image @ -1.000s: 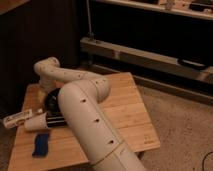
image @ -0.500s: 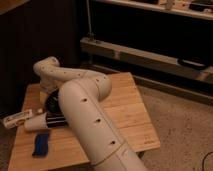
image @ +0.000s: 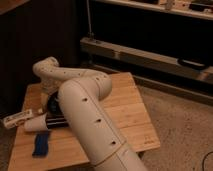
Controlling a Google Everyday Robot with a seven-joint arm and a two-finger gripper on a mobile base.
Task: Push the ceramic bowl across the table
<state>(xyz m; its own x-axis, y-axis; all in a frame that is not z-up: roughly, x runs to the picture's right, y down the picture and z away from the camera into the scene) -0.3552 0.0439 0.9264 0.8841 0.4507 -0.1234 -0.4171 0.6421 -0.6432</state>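
Camera view: gripper, open-or-closed indiscernible, beside glossy black ceramic bowl on light wooden plank table; bowl shifted slightly right this past second, push seemingly under way.

A lab-like test room is showing: a speckled floor is spreading under dark metal shelving and a low wooden desk; the hand is hiding behind the arm over the desk.

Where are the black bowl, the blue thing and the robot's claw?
ceramic bowl [image: 52,106], camera view, its dark side left of the arm.
blue thing [image: 41,144], camera view, its middle.
claw, camera view: hidden behind the arm's end, by the ceramic bowl.
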